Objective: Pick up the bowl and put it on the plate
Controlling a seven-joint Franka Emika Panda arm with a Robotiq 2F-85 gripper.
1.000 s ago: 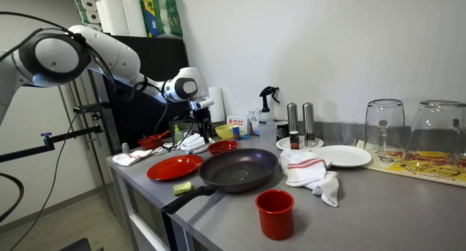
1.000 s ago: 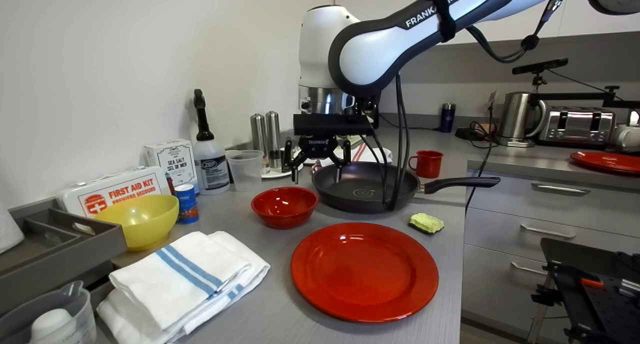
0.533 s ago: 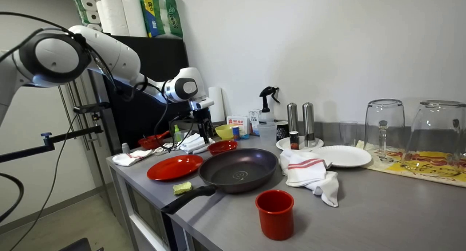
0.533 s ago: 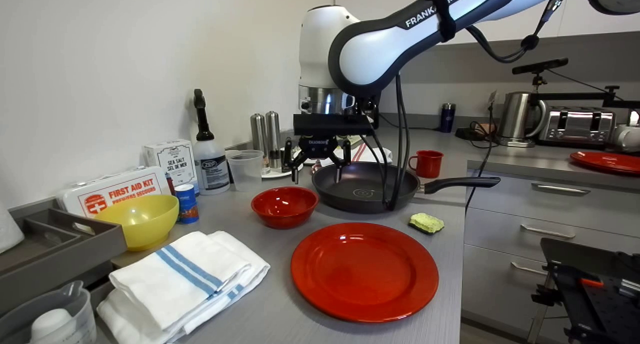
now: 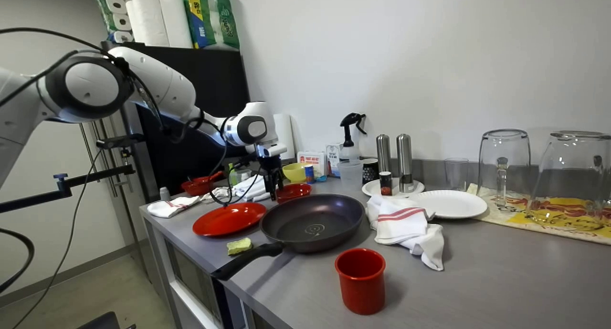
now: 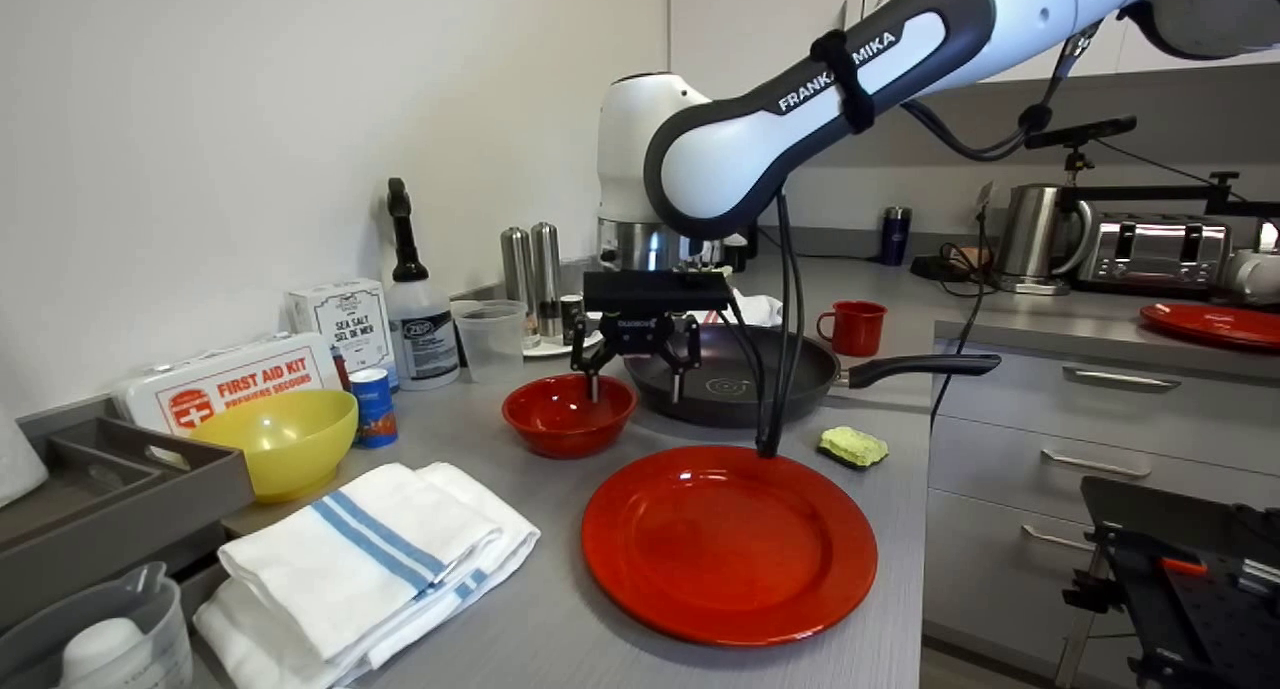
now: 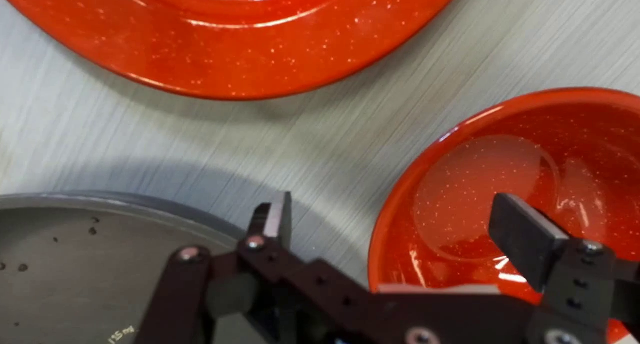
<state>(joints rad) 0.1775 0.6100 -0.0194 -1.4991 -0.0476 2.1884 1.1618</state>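
A small glossy red bowl [image 6: 562,427] stands upright on the counter, also in the other views [image 5: 297,191] [image 7: 500,159]. The flat round red plate [image 6: 730,549] lies close to it and shows in the other views too [image 5: 229,220] [image 7: 240,64]. My gripper [image 6: 636,391] points down, open and empty, over the bowl's rim on the pan side. In the wrist view the jaws [image 7: 392,201] are wide apart across that rim: one finger is over the bowl's inside, the other over the gap between bowl and pan. Whether a fingertip touches the bowl cannot be told.
A black frying pan [image 6: 720,374] stands right beside the bowl. A green sponge [image 6: 853,446], a yellow bowl [image 6: 285,439], folded white towels [image 6: 370,559] and a red mug [image 6: 857,327] are nearby. Arm cables [image 6: 785,369] hang down near the plate.
My arm and gripper stay still at first, then come down toward the red bowl. The fingertips now are at the height of its rim in the exterior views. The bowl and plate have not moved.
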